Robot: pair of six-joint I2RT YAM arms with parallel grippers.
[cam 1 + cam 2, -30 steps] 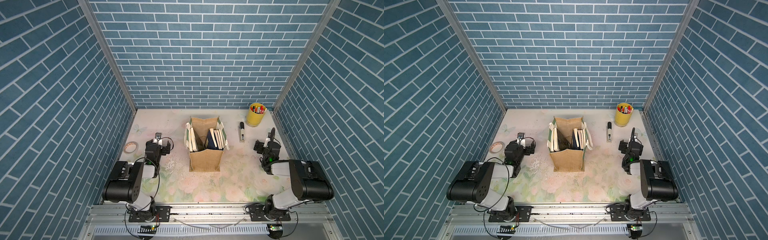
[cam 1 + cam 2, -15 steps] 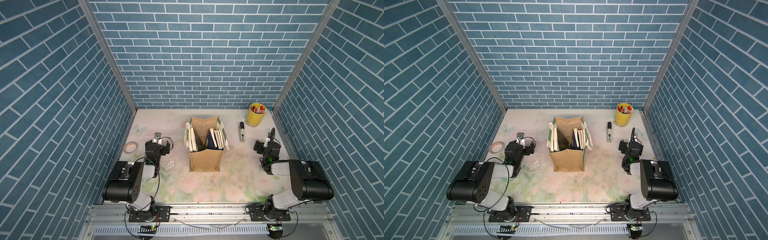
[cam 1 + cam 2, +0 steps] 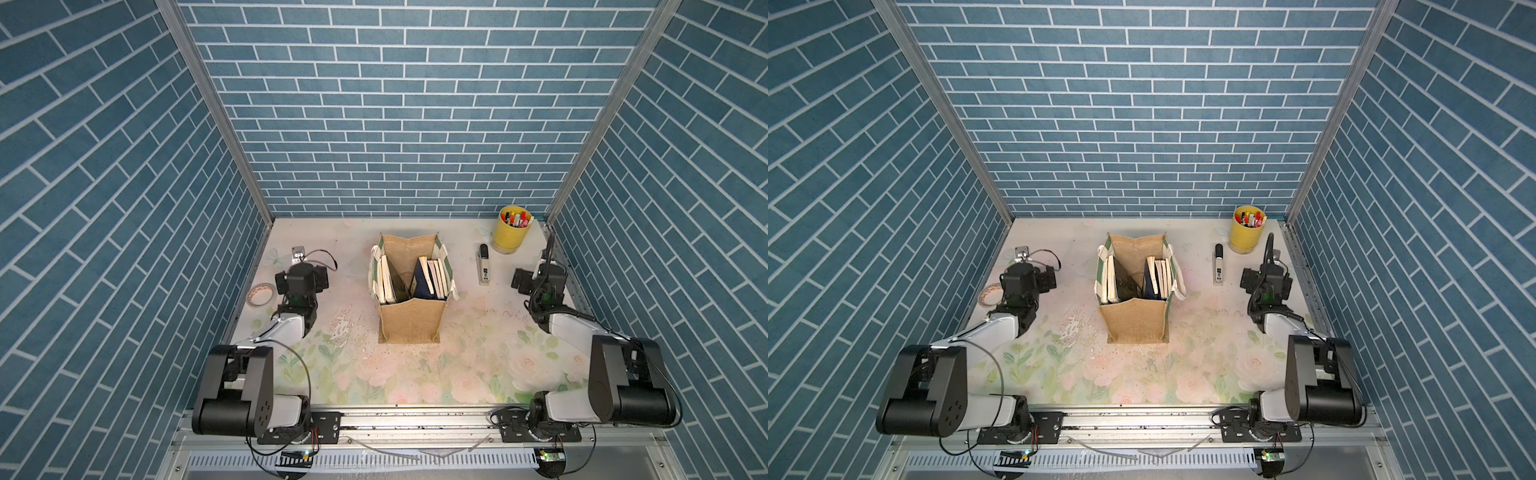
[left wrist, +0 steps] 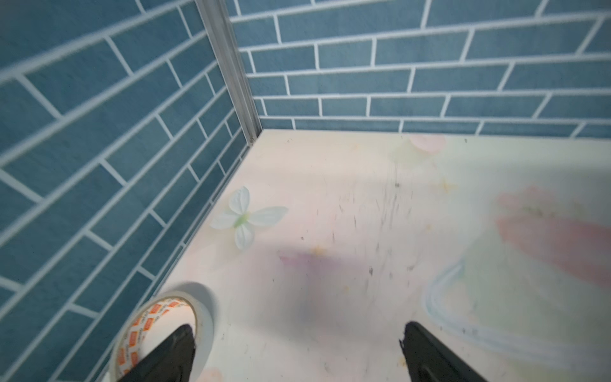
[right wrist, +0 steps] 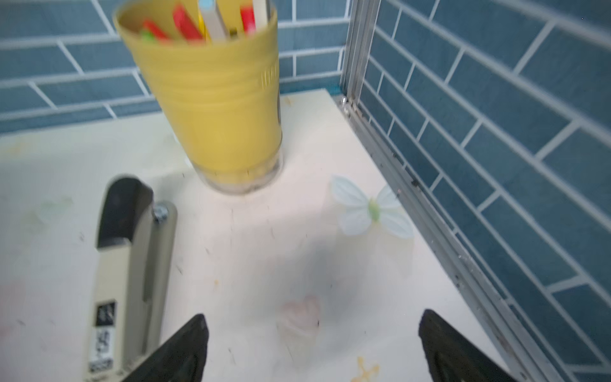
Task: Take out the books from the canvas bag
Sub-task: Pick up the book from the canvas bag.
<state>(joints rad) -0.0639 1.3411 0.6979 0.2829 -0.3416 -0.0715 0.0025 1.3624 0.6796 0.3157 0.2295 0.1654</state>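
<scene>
- So, my left claw [image 4: 297, 330] is spread wide with nothing between the fingers. It's hanging low over the table [image 4: 330, 205], near the left wall [image 4: 99, 165].
- One of its fingers [image 4: 165, 357] overlaps a roll of tape [image 4: 206, 307] in the wrist view. Can't tell if it's actually touching the roll or just above it.
- My right claw [image 5: 314, 317] is just as wide open and empty. It's over bare table on the right side, close to the metal rail [image 5: 429, 215] along the wall.
- The canvas bag [image 3: 409, 328] stands upright in the middle of the table, mouth open to the top. It's between my two arms and well apart from both claws.
- The books [image 3: 434, 276] are all inside it, standing on edge.
- A few pale-edged ones lean on the bag's left wall and a dark one sits tilted in the middle. Another bunch, with a navy cover facing inward, is packed against the right wall.
- The cream handles [image 3: 452, 286] flop over the bag's left and right sides.
- A stapler [image 5: 132, 274] lies flat just beside my right claw, on the side toward the bag.
- A yellow pen cup [image 5: 215, 99] full of markers stands past the stapler, near the back right corner.
</scene>
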